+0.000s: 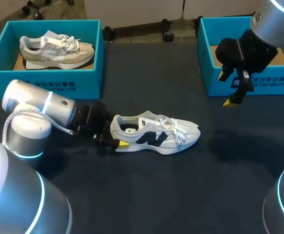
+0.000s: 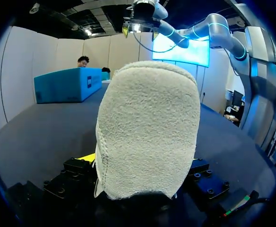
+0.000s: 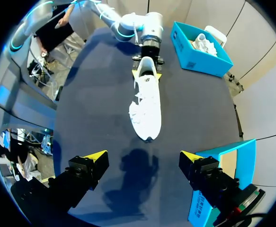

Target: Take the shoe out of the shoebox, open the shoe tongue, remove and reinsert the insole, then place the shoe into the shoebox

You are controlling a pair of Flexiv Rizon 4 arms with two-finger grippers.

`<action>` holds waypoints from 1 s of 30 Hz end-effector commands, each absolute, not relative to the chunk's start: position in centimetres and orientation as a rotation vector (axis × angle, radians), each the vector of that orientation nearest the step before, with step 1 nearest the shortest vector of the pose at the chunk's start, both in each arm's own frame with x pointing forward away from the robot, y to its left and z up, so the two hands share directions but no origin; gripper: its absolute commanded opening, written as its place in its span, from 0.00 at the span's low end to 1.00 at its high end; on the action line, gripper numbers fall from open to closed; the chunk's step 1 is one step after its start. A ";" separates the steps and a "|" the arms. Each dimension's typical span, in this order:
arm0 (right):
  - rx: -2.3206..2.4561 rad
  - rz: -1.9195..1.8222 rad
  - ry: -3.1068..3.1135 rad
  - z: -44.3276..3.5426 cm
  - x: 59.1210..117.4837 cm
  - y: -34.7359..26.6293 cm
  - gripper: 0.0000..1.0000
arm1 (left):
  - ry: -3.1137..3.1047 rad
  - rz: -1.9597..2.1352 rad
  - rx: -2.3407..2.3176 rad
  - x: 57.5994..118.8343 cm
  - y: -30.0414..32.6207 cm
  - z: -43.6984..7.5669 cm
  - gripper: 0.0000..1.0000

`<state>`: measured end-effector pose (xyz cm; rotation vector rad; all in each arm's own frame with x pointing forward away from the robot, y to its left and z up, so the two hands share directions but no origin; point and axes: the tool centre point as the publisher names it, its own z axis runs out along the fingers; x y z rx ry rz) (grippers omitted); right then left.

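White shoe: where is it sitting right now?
Head view: the white shoe lies on the table near the middle, heel held by the left gripper, toe pointing right.

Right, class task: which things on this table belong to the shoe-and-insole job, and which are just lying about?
In the job:
white shoe, heel gripped by the left end effector
right shoebox
right end effector, open above the table

Probably lying about:
left shoebox
grey shoe inside it
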<state>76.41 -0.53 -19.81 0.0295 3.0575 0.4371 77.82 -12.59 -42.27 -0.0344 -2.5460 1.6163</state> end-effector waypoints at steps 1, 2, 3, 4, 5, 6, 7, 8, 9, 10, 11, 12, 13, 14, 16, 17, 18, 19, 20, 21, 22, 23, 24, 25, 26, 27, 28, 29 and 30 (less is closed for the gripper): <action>0.029 0.433 3.059 -19.9 76.5 -0.5 1.00 | -2.552 1.609 -0.029 77.8 -12.9 -43.0 0.00; 0.029 0.433 3.059 -19.9 76.5 -0.5 1.00 | -2.552 1.609 -0.031 77.9 -12.9 -43.0 0.00; 0.029 0.433 3.059 -19.9 76.5 -0.5 1.00 | -2.551 1.609 -0.031 77.9 -12.9 -42.9 0.00; 0.029 0.433 3.059 -19.9 76.5 -0.5 1.00 | -2.551 1.609 -0.030 77.9 -12.9 -42.9 0.00; 0.029 0.433 3.059 -19.9 76.5 -0.5 1.00 | -2.552 1.610 -0.030 77.9 -12.8 -42.8 0.00; 0.029 0.433 3.059 -19.9 76.5 -0.5 1.00 | -2.552 1.610 -0.030 77.9 -12.8 -42.6 0.00; 0.029 0.433 3.059 -19.9 76.5 -0.5 1.00 | -2.552 1.610 -0.030 77.9 -12.8 -42.6 0.00; 0.029 0.433 3.059 -19.9 76.5 -0.5 1.00 | -2.552 1.610 -0.030 77.9 -12.8 -42.6 0.00; 0.029 0.433 3.059 -19.9 76.5 -0.5 1.00 | -2.552 1.610 -0.030 77.9 -12.8 -42.6 0.00; 0.029 0.433 3.059 -19.9 76.5 -0.5 1.00 | -2.552 1.610 -0.030 77.9 -12.8 -42.6 0.00; 0.029 0.433 3.059 -19.9 76.5 -0.5 1.00 | -2.552 1.610 -0.030 77.9 -12.8 -42.6 0.00; 0.029 0.433 3.059 -19.9 76.5 -0.5 1.00 | -2.552 1.610 -0.030 77.9 -12.8 -42.6 0.00; 0.029 0.433 3.059 -19.9 76.5 -0.5 1.00 | -2.552 1.610 -0.030 77.9 -12.8 -42.6 0.00; 0.029 0.433 3.059 -19.9 76.5 -0.5 1.00 | -2.552 1.610 -0.030 77.9 -12.8 -42.6 0.00; 0.029 0.433 3.059 -19.9 76.5 -0.5 1.00 | -2.552 1.610 -0.030 77.9 -12.8 -42.6 0.00; 0.029 0.433 3.059 -19.9 76.5 -0.5 1.00 | -2.552 1.610 -0.030 77.9 -12.8 -42.6 0.00; 0.029 0.433 3.059 -19.9 76.5 -0.5 1.00 | -2.552 1.610 -0.030 77.9 -12.8 -42.6 0.00; 0.029 0.433 3.059 -19.9 76.5 -0.5 1.00 | -2.552 1.610 -0.030 77.9 -12.8 -42.6 0.00; 0.029 0.433 3.059 -19.9 76.5 -0.5 1.00 | -2.552 1.610 -0.030 77.9 -12.8 -42.6 0.00; 0.029 0.433 3.059 -19.9 76.5 -0.5 1.00 | -2.552 1.610 -0.030 77.9 -12.8 -42.6 0.00; 0.029 0.433 3.059 -19.9 76.5 -0.5 1.00 | -2.552 1.610 -0.030 77.9 -12.8 -42.6 0.00; 0.029 0.433 3.059 -19.9 76.5 -0.5 1.00 | -2.552 1.610 -0.030 77.9 -12.8 -42.6 0.00; 0.121 0.418 3.086 -19.9 76.9 -0.3 1.00 | -2.552 1.610 -0.030 77.9 -12.8 -42.6 0.00; 0.243 0.415 3.125 -20.0 77.2 0.0 1.00 | -2.552 1.610 -0.030 77.9 -12.8 -42.6 0.00; 0.352 0.388 3.143 -20.2 77.3 0.1 1.00 | -2.552 1.610 -0.030 77.9 -12.8 -42.6 0.00; 0.515 0.412 3.125 -20.4 77.3 0.1 1.00 | -2.552 1.610 -0.030 77.9 -12.8 -42.6 0.00; 0.564 0.440 3.105 -20.4 77.3 0.3 1.00 | -2.552 1.610 -0.030 77.9 -12.8 -42.6 0.00; 0.721 0.474 3.063 -20.4 77.1 0.6 1.00 | -2.552 1.610 -0.030 77.9 -12.8 -42.6 0.00; 0.722 0.465 3.059 -20.3 77.0 0.8 1.00 | -2.552 1.610 -0.030 77.9 -12.8 -42.6 0.00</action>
